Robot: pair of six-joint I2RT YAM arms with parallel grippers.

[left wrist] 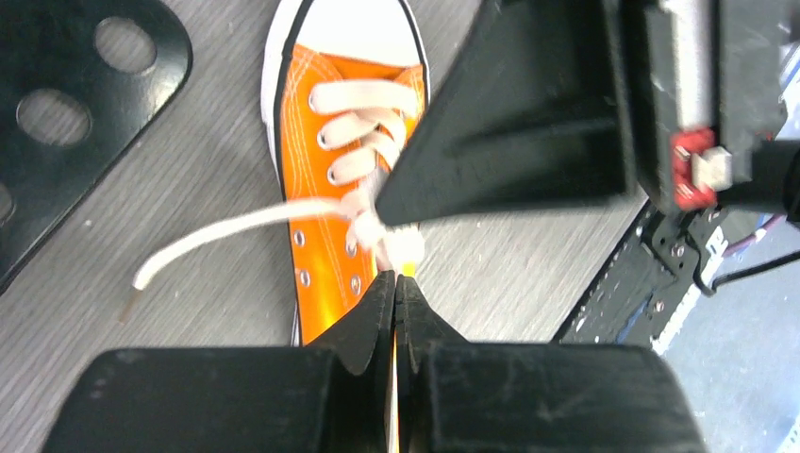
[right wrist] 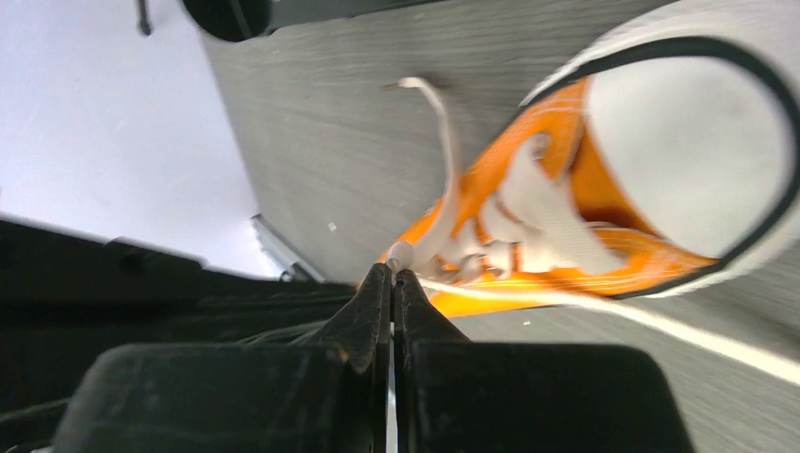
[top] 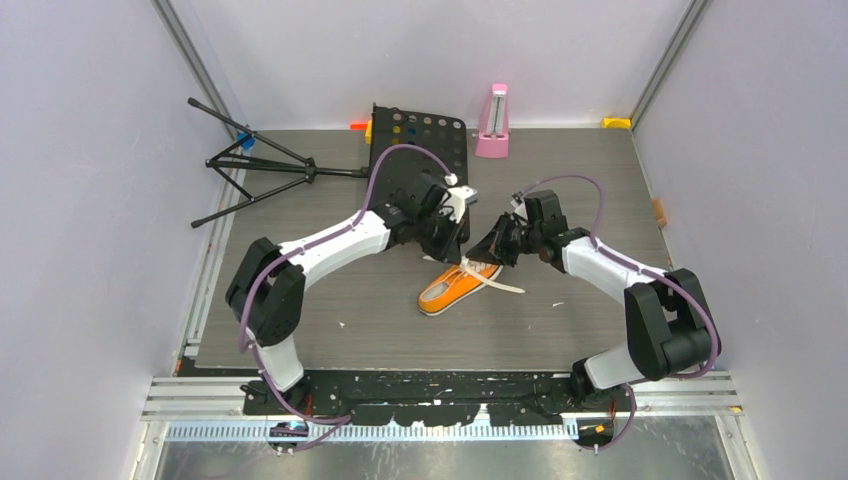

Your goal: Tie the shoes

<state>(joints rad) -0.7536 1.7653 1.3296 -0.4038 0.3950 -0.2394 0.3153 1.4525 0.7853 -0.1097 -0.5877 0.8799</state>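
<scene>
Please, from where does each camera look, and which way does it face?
Top: sits high behind the robot, looks down on the table; both arms show whole, meeting over the shoe.
Left wrist: rides on the left hand, looks down along its shut fingers to the lace.
Right wrist: rides on the right hand, looks low across the table at the shoe; its shut fingers show.
All three share the shoe and lace.

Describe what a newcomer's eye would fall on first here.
The orange sneaker at the middle of the table stands out first. Over it, the left claw and right claw, close together, each pinch shut on its white laces. A pink metronome stands at the far edge.
</scene>
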